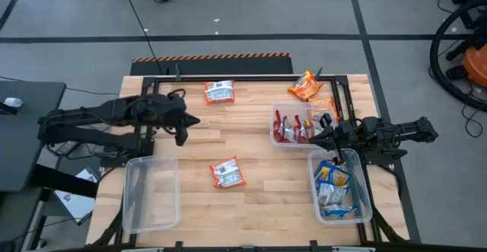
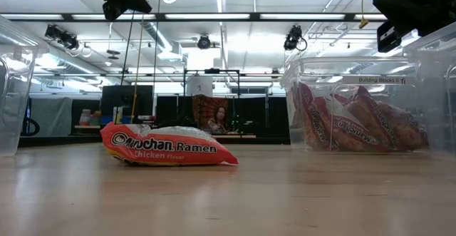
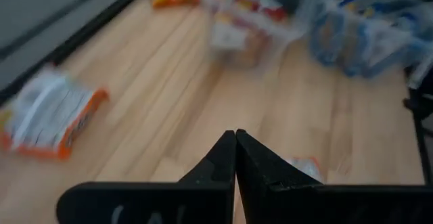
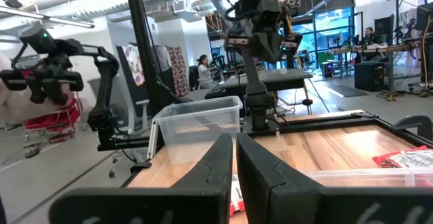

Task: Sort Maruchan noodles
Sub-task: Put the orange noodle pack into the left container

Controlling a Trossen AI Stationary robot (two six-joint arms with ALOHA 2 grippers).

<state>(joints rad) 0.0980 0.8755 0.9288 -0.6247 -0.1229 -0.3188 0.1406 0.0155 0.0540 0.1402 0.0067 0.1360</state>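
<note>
Left gripper (image 1: 183, 135) closed on nothing, fingers (image 3: 226, 158) pressed together, raised over the left half of the wooden table (image 1: 251, 214); right gripper (image 1: 329, 138) likewise closed and empty, hanging over the gap between the two right-hand bins.

Just ahead of the left gripper, toward the table's middle, one orange Maruchan packet (image 1: 227, 173) flat on the wood, seen at table level as a "Ramen Chicken" pack (image 2: 169, 147); well apart, near the far edge, a second orange packet (image 1: 219, 92); near the far right corner, another orange pack (image 1: 305, 85) lying tilted, with one more orange pack (image 1: 326, 106) just beside the upper bin.

Under the right gripper's far side, clear bin (image 1: 275, 134) holding red-and-white packets (image 1: 293, 128) standing on edge; on its near side, second clear bin (image 1: 367, 206) holding blue-and-yellow packets (image 1: 333, 185); at the near left corner, third clear bin (image 1: 128, 206) with nothing visible inside.

Beyond the table, a person seated in the room behind (image 2: 219, 120).
</note>
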